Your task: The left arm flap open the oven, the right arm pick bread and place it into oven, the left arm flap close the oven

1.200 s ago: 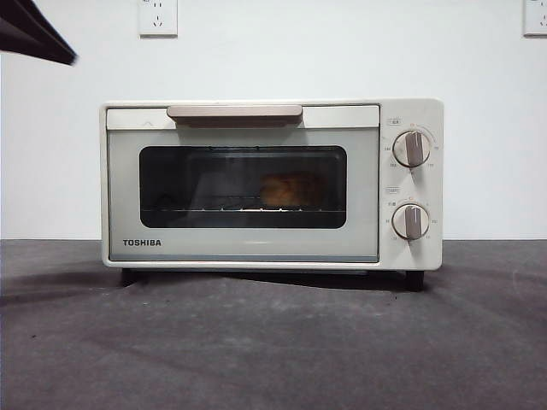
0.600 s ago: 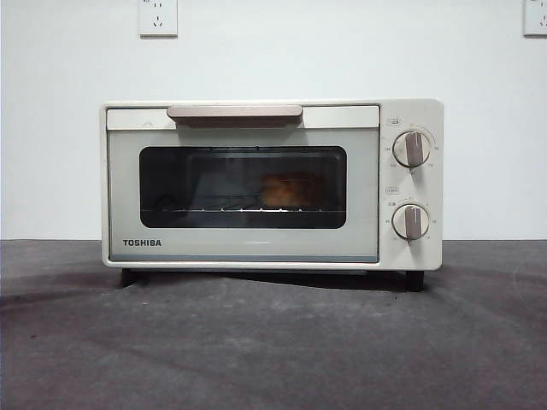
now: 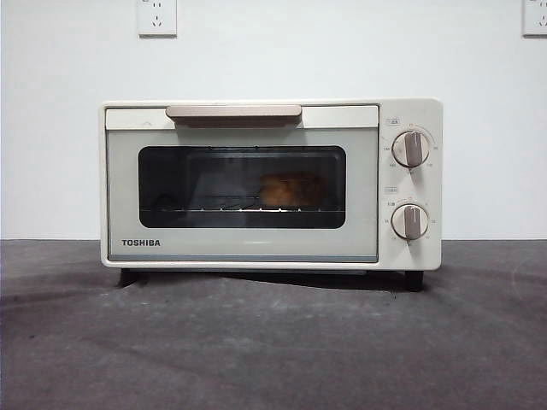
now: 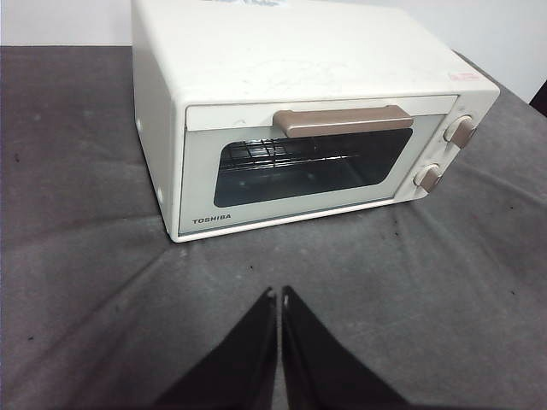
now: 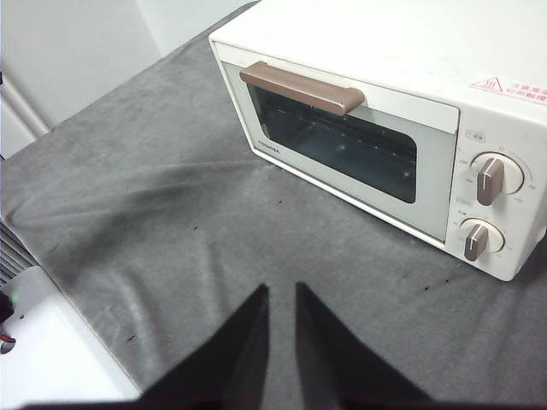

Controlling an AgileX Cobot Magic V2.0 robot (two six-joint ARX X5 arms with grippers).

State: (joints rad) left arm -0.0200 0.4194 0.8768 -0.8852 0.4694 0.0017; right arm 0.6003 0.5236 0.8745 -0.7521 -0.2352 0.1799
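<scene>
The cream-white TOSHIBA oven (image 3: 244,246) stands on the table with its door shut and its beige handle (image 3: 233,111) at the top. The golden bread (image 3: 291,190) lies on the wire rack inside, right of the middle, dim behind the dark glass. No arm shows in the front view. My left gripper (image 4: 279,295) is shut and empty, held back above the cloth in front of the oven (image 4: 299,51). My right gripper (image 5: 281,289) is empty with a narrow gap between its jaws, back from the oven (image 5: 402,51) on its handle side. The bread does not show in either wrist view.
A dark grey cloth (image 3: 273,342) covers the table. The oven's two beige knobs (image 3: 411,148) are on its right side. A white wall with sockets (image 3: 157,17) is behind. The table's edge (image 5: 60,273) shows in the right wrist view.
The black arm tip at the top left corner of the front view one second ago has left the view. The oven stays shut with the bread inside.
</scene>
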